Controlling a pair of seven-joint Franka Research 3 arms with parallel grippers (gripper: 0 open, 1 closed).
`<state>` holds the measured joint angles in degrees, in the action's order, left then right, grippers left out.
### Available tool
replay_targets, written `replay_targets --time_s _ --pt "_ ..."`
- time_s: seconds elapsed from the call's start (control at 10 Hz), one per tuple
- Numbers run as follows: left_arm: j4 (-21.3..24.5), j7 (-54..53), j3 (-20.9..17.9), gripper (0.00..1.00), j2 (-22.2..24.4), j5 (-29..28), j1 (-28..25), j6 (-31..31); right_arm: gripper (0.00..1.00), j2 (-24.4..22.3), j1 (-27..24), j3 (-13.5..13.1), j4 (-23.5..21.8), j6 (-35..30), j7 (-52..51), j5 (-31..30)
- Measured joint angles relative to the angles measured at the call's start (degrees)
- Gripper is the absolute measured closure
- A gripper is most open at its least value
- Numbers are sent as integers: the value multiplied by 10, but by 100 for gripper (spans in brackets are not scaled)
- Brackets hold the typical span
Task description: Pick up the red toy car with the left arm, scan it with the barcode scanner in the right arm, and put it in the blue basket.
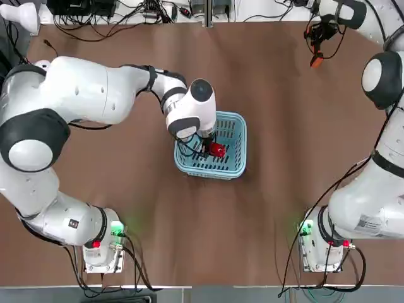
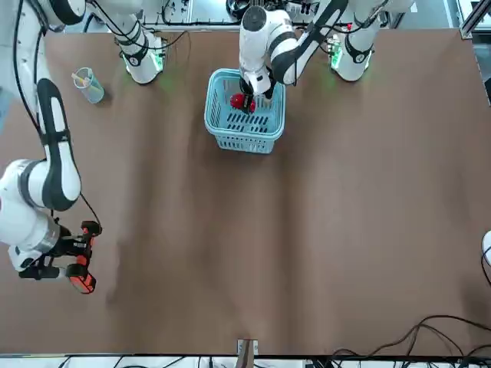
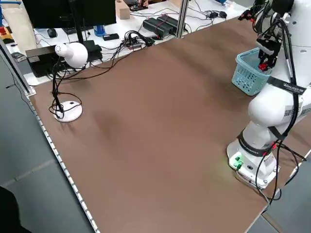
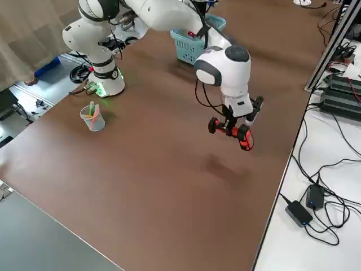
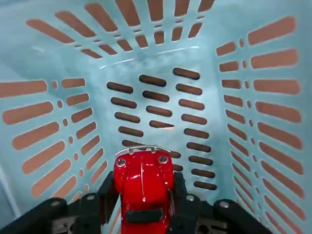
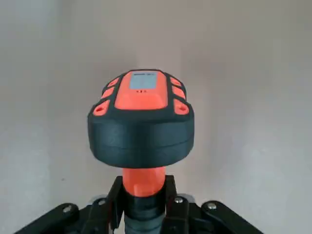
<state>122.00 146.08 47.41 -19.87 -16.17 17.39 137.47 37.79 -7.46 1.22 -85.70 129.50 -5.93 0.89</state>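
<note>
Red, hard and likely slippery, the toy car point(image 5: 143, 192) sits clamped across its sides, as we'd grip it, in the half-open left pincer point(image 5: 144, 202) above the basket point(image 5: 224, 146).

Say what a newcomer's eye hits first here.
Probably the glossy red car, clamped in the left end effector over the blue basket. Next, the orange-and-black scanner, held by the right end effector above the brown table, off to the robot's right.
</note>
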Motion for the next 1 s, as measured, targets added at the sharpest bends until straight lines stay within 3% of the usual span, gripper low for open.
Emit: replay_targets --time_s 0.5,0.9,1.0 --pt "-16 1 -13 51 -55 -62 29 0 63 18 0 -4 -31 67 0 -1" --pt "-63 1 -104 51 -100 -75 114 1 63 34 0 -5 -41 101 0 -1" --pt "-72 1 -112 51 -107 -75 123 1 63 42 0 -5 -42 115 0 -1"
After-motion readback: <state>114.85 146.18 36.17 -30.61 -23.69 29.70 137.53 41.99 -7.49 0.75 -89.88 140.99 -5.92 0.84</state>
